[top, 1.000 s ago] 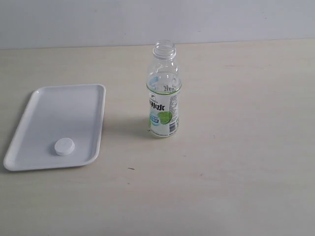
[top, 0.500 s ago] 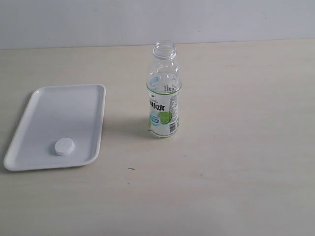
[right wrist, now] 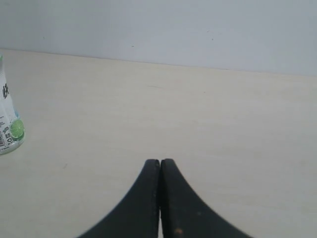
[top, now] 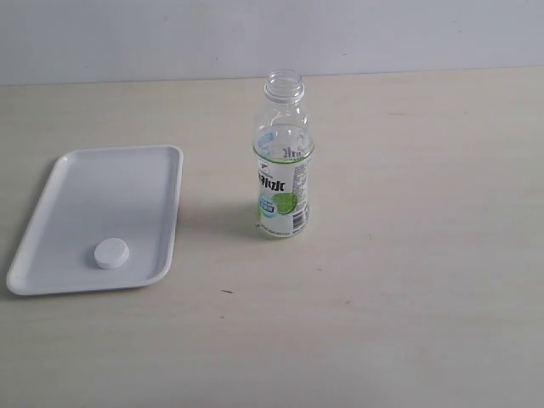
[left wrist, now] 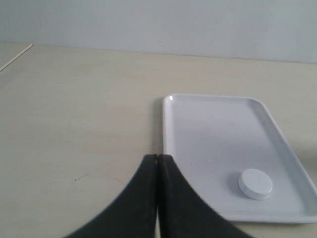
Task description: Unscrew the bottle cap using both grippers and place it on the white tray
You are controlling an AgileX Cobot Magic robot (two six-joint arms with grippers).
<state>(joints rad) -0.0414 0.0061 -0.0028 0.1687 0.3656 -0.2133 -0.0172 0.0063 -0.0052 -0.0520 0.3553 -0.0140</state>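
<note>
The clear bottle [top: 283, 161] with its lime label stands upright mid-table, its threaded neck bare and open. The white bottle cap [top: 111, 253] lies flat on the white tray [top: 102, 195] at the left, toward the tray's near end. No arm shows in the exterior view. In the left wrist view the left gripper [left wrist: 157, 157] is shut with nothing between its fingers, back from the tray [left wrist: 218, 134] and apart from the cap [left wrist: 255, 183]. The right gripper [right wrist: 160, 162] is shut and empty, far from the bottle [right wrist: 8, 124], which shows only at the frame's edge.
The pale wooden table [top: 408, 280] runs back to a plain light wall [top: 272, 34]. Only a few small dark specks [top: 226, 291] mark the tabletop.
</note>
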